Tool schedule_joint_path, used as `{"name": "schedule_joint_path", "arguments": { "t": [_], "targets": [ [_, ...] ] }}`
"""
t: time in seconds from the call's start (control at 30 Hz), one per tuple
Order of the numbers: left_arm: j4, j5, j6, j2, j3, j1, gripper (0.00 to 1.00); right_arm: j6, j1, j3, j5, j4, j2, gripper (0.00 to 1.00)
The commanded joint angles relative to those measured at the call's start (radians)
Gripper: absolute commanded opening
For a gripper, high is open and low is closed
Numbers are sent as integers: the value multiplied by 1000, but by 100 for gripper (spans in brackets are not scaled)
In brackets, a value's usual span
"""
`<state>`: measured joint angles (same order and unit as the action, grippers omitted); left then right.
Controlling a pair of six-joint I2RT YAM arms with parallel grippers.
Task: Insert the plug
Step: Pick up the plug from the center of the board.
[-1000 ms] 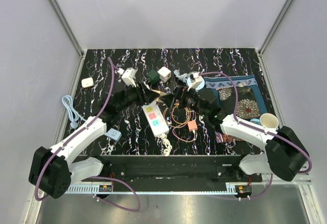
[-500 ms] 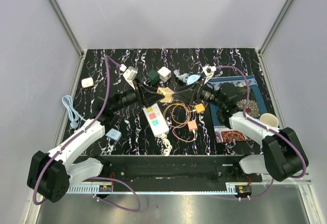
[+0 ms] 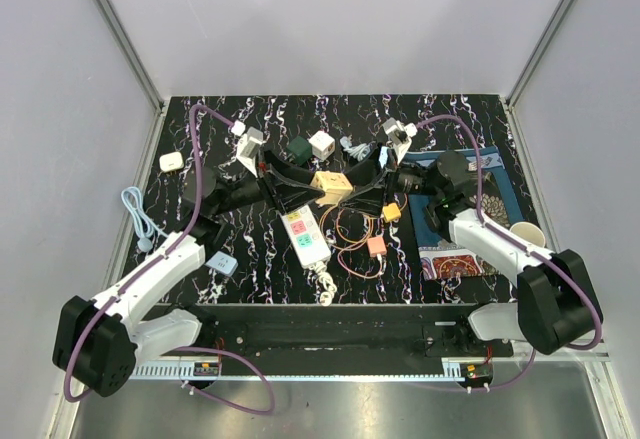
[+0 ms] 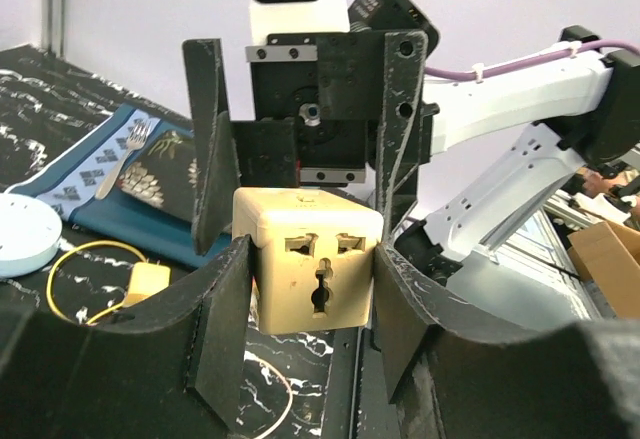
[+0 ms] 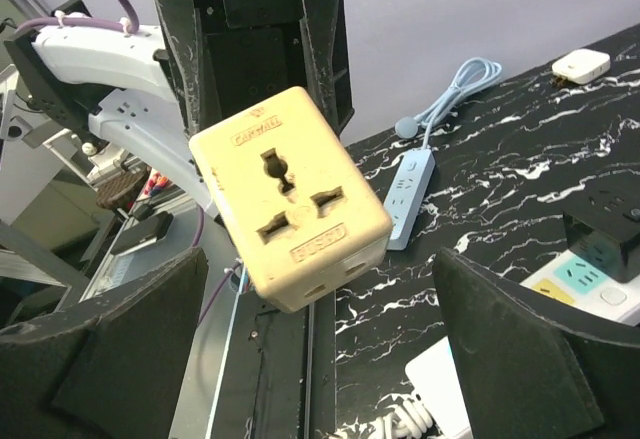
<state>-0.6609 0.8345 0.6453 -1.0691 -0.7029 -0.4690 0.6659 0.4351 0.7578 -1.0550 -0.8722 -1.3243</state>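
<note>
Both arms have swung in toward each other since half a second back, meeting up off the surface beyond the strip (image 3: pixel 303 234), so I'd guess a mid-air handover before any plugging in. Left end effector (image 4: pixel 310 289) is clamped on the beige adapter (image 5: pixel 290 199). Just past it the right end effector (image 3: pixel 360 183) is spread wide, fingers flanking the adapter, no contact I can see.

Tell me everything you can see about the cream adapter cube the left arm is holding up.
The cream adapter cube is a glossy, slightly scuffed plastic block with universal socket slots on two faces and embossed lettering. The left gripper clamps its sides, holding it tilted in the air above the table. The right gripper is open facing it, not gripping it.
</note>
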Motion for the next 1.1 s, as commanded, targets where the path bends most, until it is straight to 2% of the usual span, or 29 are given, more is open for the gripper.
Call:
{"name": "schedule_joint_path", "arguments": {
  "t": [0.0, 0.13, 0.37, 0.47, 0.5, 0.53, 0.6, 0.63, 0.7, 0.73, 0.77, 0.83, 0.87, 0.93, 0.97, 1.0, 1.03, 1.07],
  "targets": [
    [-183, 46, 39, 11, -67, -17, 0, 17, 1, 61, -83, -102, -19, 99],
    [-172, 43, 33, 9, -76, -31, 0, 72, 1, 77, -108, -175, -45, 93],
    [-174, 51, 25, 0, -72, -39, 0, 191, 2, 87, -151, -327, -85, 70],
    [-154, 51, 13, -5, -72, -40, 0, 241, 2, 90, -166, -389, -102, 46],
    [-134, 49, -13, -3, -73, -39, 2, 253, 2, 92, -169, -399, -105, 30],
    [-108, 48, -31, -2, -82, -39, 5, 256, -1, 91, -169, -404, -110, 22],
    [-2, 48, -103, 3, -95, -39, 12, 255, 2, 90, -178, -401, -112, 7],
    [47, 45, -136, 6, -119, -36, 21, 253, 2, 89, -180, -399, -113, 0],
    [214, 28, -249, 23, -147, -37, 35, 233, 1, 89, -183, -364, -110, 0],
    [271, 20, -289, 27, -162, -33, 51, 218, 1, 90, -184, -343, -105, 0],
    [391, 0, -329, 35, -194, -28, 60, 181, 1, 97, -188, -317, -99, 0],
    [521, -24, -456, 52, -233, -17, 73, 118, 1, 101, -189, -202, -78, 0],
    [646, -59, -501, 58, -275, -14, 79, 39, 1, 112, -186, -89, -69, 0],
    [831, -122, -616, 73, -350, -10, 89, -49, 2, 129, -180, 28, -35, 0],
    [890, -142, -694, 74, -380, -11, 92, -137, 1, 133, -177, 144, -24, 0],
    [946, -158, -725, 72, -409, -10, 94, -187, 2, 141, -172, 212, -1, 0],
    [1040, -181, -752, 70, -464, -10, 95, -303, 2, 162, -154, 287, 8, 0],
    [1079, -186, -797, 57, -487, -10, 96, -363, 2, 176, -143, 444, 19, 0]
  ]
}}
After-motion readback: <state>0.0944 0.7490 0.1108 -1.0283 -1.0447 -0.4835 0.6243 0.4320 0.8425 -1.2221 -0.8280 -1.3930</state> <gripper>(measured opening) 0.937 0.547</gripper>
